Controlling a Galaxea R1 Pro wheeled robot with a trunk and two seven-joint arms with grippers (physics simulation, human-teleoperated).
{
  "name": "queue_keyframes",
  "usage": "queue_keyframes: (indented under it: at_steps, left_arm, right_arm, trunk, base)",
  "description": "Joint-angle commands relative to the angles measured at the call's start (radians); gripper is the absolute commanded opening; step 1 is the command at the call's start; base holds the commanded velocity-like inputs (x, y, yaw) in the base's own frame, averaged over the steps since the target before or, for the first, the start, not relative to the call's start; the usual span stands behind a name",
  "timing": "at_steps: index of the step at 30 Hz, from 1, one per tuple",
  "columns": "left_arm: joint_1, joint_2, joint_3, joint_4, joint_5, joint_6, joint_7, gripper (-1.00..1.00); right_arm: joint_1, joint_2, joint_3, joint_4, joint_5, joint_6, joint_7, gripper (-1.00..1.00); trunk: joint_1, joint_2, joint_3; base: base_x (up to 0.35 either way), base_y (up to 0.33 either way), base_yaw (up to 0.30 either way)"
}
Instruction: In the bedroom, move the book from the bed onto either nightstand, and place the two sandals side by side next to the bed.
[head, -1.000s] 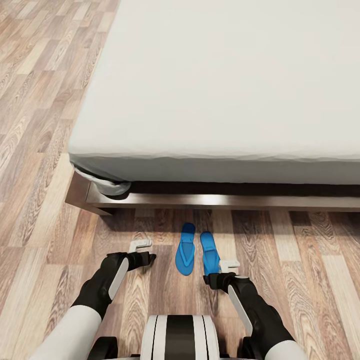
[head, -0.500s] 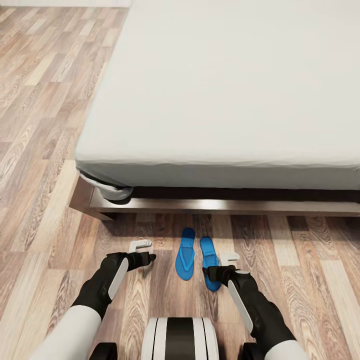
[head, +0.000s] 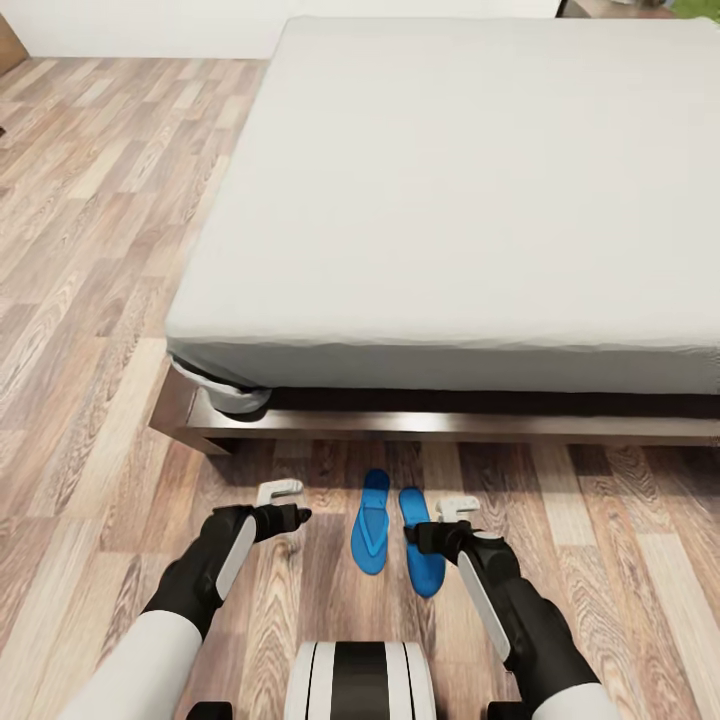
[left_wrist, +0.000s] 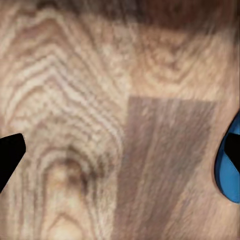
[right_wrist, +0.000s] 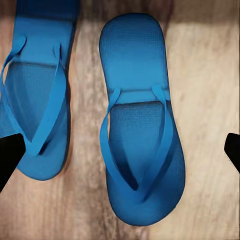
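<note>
Two bright blue sandals lie side by side on the plank floor just in front of the bed (head: 450, 250), one on the left (head: 371, 522) and one on the right (head: 423, 545), heels toward the bed frame. My right gripper (head: 450, 522) hovers open over the right sandal, with the other sandal (right_wrist: 37, 100) beside it. My left gripper (head: 284, 505) is open over bare floor left of the pair, and a sliver of sandal (left_wrist: 227, 170) shows at its side. The book is out of view, and a nightstand's edge shows beyond the bed.
The bed's dark wooden frame (head: 450, 425) runs across just beyond the sandals, with its corner (head: 185, 420) at the left. Open wood floor (head: 90, 300) stretches to the left of the bed. My base (head: 360, 680) is close behind the sandals.
The camera has tilted up, so more of the mattress shows. My right gripper has drawn up off the right sandal, whose toe end is now uncovered. The sandals have not moved.
</note>
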Motion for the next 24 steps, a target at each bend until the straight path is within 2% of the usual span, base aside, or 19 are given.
queue_keyframes:
  at_steps: [1,9,24]
  left_arm:
    - [0.000,0.000,0.000,-0.001,0.005,0.005,0.001,1.00]
    - [0.000,0.000,-0.001,-0.001,0.002,0.006,0.005,1.00]
    - [0.001,-0.002,-0.002,-0.001,-0.001,0.006,0.005,1.00]
  right_arm:
    - [0.000,-0.001,0.000,-0.004,-0.007,0.007,-0.004,1.00]
    - [0.007,-0.011,-0.003,-0.033,0.008,0.008,-0.012,1.00]
    - [0.007,-0.011,-0.004,-0.032,0.010,0.006,-0.014,1.00]
  trunk:
    - [-0.001,0.000,0.003]
    - [-0.004,0.002,0.034]
    - [-0.011,0.005,0.092]
  base:
    - [0.000,0.000,0.000]
    - [0.000,0.000,-0.012]
    - [0.000,0.000,-0.259]
